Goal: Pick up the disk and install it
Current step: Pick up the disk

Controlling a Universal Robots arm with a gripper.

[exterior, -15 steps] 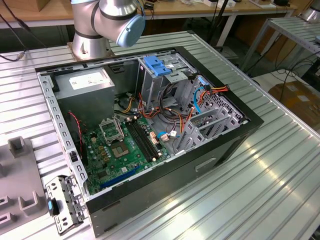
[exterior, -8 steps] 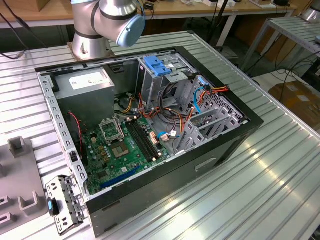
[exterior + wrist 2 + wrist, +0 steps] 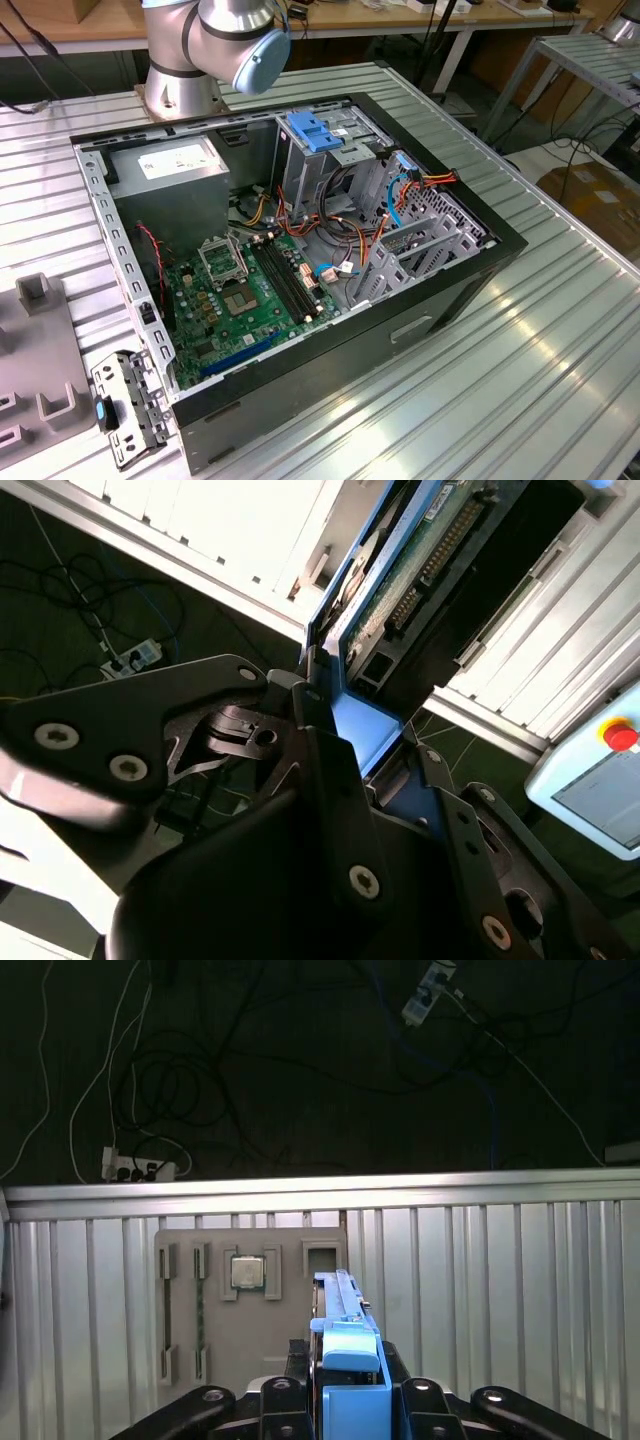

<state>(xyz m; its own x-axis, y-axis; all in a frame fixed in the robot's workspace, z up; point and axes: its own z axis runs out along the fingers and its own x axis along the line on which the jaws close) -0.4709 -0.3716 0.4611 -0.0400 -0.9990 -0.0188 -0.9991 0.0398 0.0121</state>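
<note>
— Gripper (image 3: 348, 1372) first: what is it doing in the first wrist view?

— It is clamping on the disk (image 3: 338, 1305). Its black fingers (image 3: 325, 770) are pressing on either side of the blue rail, with no gap showing between them and the plastic.

— Where is the disk sitting relative to the grey tray (image 3: 200, 1360)?

— It is being held on edge and overlapping one border of the grey tray, just beside the tray's empty square pocket (image 3: 322, 1258). It is not touching the grey tray but hanging above it.

— Is anything lying in the grey tray?

— A processor chip (image 3: 247, 1272) is resting in a pocket near the disk.

— And what is the second wrist view showing?

— The gripper (image 3: 360, 715) is appearing from close up. The disk (image 3: 400, 580) is turning its green circuit board toward the camera, and the blue rail is running along its edge.

— What about the exterior view?

— The grey tray (image 3: 40, 390) is lying on the ribbed metal table (image 3: 540, 340). The open computer case (image 3: 300, 410) is sitting just beside the grey tray, on the exterior view's right of it. Inside the case, the drive cage (image 3: 345, 165) with its blue latch (image 3: 313, 130) is standing well apart from the grey tray. The arm's base (image 3: 180, 80) is rising beyond the case, also well apart from the grey tray.
</note>
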